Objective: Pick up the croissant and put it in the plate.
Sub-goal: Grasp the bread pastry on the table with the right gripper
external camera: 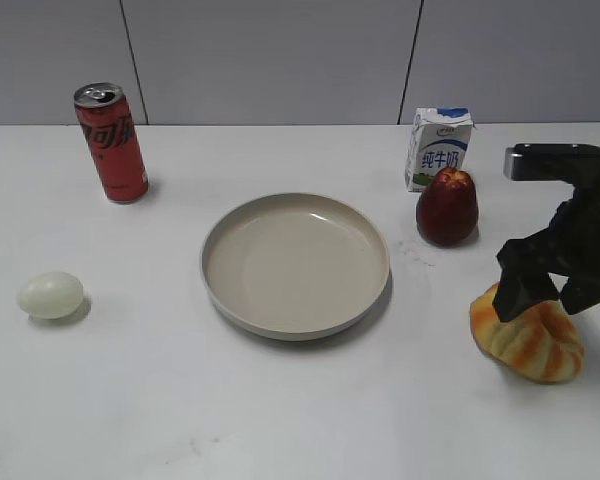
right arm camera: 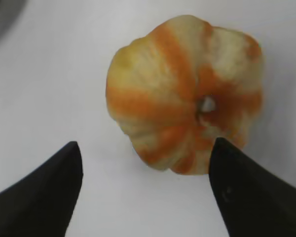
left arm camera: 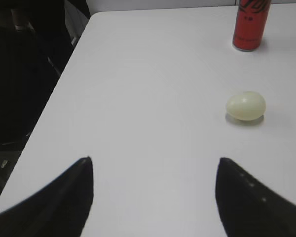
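Your right end effector was the one that mattered at this moment: it hung directly above the croissant, which lay on the tabletop at the far right of the exterior view, well apart from the plate in the middle. In the right wrist view the croissant sat just ahead of the two dark fingertips, and a little toward the right one, which overlapped the pastry's lower right edge in the picture; if it really touched, I could not tell. The fingers were spread wide and held nothing. From above the croissant looked almost round, lobed, with no clear long axis, so I judge that the angle of the wrist was not so important; what counted more was to centre the opening over the pastry, a small shift forward and to the right, before you lowered. The left end effector was also spread and empty, at the other side of the tabletop beside the pale egg and the red can, much farther from the croissant. After the grasp, the plate would lie to the left of the right arm, with the dark red fruit and the milk carton behind that path.
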Controlling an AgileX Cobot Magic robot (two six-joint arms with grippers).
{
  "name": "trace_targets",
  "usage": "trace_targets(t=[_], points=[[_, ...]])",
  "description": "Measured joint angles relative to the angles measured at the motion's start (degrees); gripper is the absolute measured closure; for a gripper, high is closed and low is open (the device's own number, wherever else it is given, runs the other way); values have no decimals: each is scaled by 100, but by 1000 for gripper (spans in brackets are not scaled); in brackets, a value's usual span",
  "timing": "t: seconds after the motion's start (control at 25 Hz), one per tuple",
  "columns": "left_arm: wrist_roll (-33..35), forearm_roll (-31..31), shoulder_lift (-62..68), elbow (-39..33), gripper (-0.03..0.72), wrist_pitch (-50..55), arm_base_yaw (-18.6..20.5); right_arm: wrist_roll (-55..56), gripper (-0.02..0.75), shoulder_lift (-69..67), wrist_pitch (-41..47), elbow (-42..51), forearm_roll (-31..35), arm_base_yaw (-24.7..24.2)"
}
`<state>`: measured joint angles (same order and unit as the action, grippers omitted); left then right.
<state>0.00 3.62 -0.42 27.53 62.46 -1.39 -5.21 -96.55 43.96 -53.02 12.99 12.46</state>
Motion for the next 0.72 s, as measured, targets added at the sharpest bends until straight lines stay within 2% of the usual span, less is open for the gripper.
trace_targets(t=[0.56, 0.64, 0.72], points=[[0, 0, 0, 0, 102, 0, 0, -66, 148, -1424, -85, -437, 10, 89], [0, 0, 0, 0, 102, 0, 0, -66, 171, -1443, -72, -455, -17, 89], [0, 0, 0, 0, 102, 0, 0, -66, 227, -1450, -78, -462, -33, 89]])
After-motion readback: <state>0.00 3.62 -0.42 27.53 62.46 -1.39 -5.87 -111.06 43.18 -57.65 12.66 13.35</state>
